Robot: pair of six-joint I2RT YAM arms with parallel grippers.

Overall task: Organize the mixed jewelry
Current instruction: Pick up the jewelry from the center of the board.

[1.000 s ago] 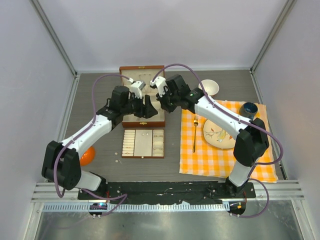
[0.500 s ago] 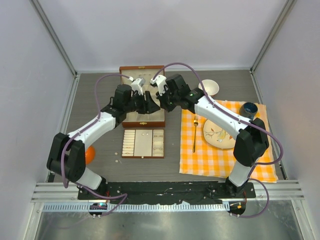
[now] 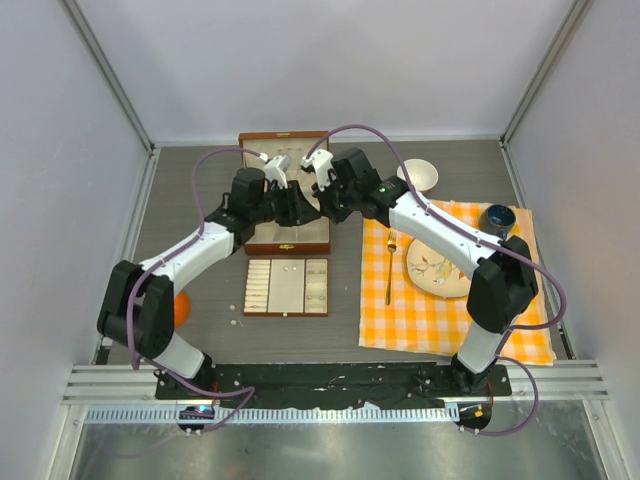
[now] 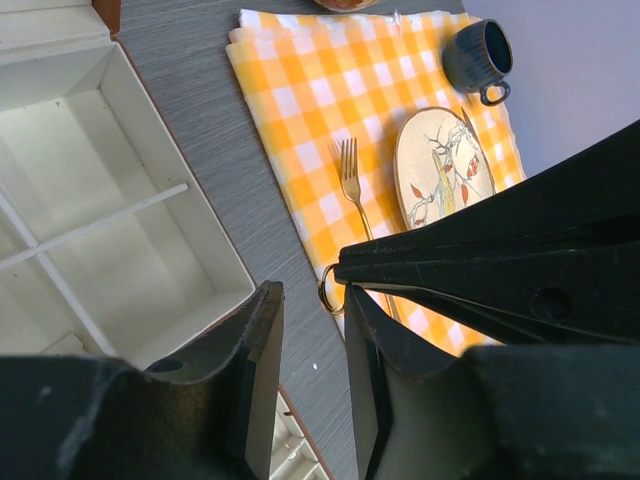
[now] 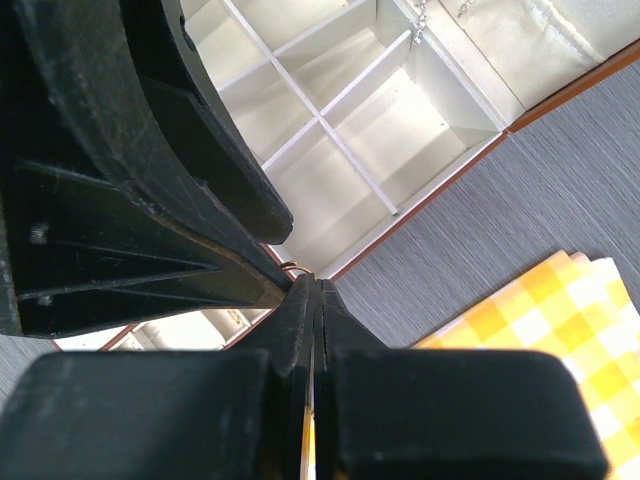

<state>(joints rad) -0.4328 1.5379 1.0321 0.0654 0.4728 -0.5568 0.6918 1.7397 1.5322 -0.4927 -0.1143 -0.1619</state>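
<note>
My right gripper (image 3: pixel 320 205) is shut on a small gold-looking ring (image 4: pixel 321 290), which pokes out past its tips (image 5: pixel 293 267). It hovers over the right edge of the open brown wooden box (image 3: pixel 290 243). My left gripper (image 3: pixel 301 207) is open, its two fingers (image 4: pixel 262 340) straddling the gap right beside the ring and the right gripper's tip (image 4: pixel 450 270). The cream-lined tray (image 3: pixel 287 310) lies in front of the box with a few tiny pale pieces (image 3: pixel 291 268) in its compartments. The box's compartments (image 5: pixel 300 110) look empty here.
An orange-checked cloth (image 3: pixel 450 310) at the right carries a gold fork (image 3: pixel 390 265), a painted plate (image 3: pixel 435 262) and a dark blue mug (image 3: pixel 497 217). A white bowl (image 3: pixel 418 175) stands behind it. An orange ball (image 3: pixel 175 310) lies at the left. Tiny pale bits (image 3: pixel 232 322) lie near the tray.
My left gripper has moved right and back until it meets the right gripper's tips over the box. The right arm has stayed in place with the ring.
</note>
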